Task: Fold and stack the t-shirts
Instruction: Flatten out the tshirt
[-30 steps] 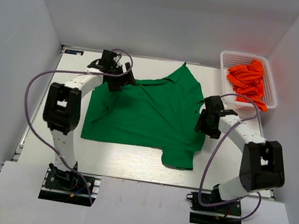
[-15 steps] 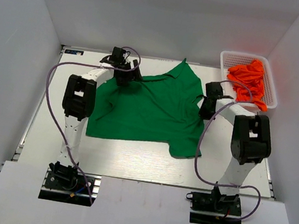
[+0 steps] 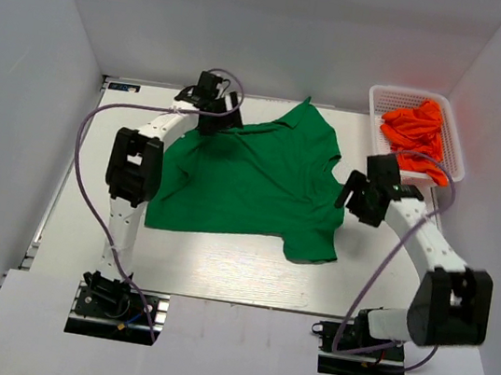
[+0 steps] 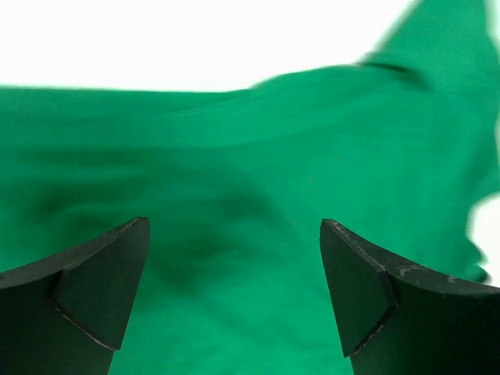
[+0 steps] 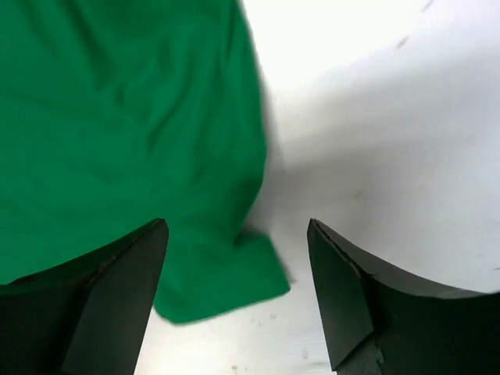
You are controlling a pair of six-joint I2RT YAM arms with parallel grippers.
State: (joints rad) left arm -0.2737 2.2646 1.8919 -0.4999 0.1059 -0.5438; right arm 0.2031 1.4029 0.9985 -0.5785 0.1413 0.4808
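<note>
A kelly green t-shirt [image 3: 251,183] lies spread and a little rumpled in the middle of the white table [image 3: 218,277]. Bright orange t-shirts [image 3: 417,128] are heaped in the basket at the far right. My left gripper [image 3: 218,119] hovers over the green shirt's far left corner. In the left wrist view it [image 4: 234,225] is open, with only green cloth [image 4: 250,156] below. My right gripper [image 3: 355,196] sits at the shirt's right edge. In the right wrist view it [image 5: 237,223] is open above a green sleeve [image 5: 223,273], holding nothing.
The white mesh basket [image 3: 382,99] stands at the far right corner. Grey walls close in the table on the left, the back and the right. Purple cables loop off both arms. Bare table [image 5: 375,117] lies to the right of the shirt.
The green shirt slid toward the far right. My left gripper moved right along its far edge. My right gripper rose a little at the right edge, open.
</note>
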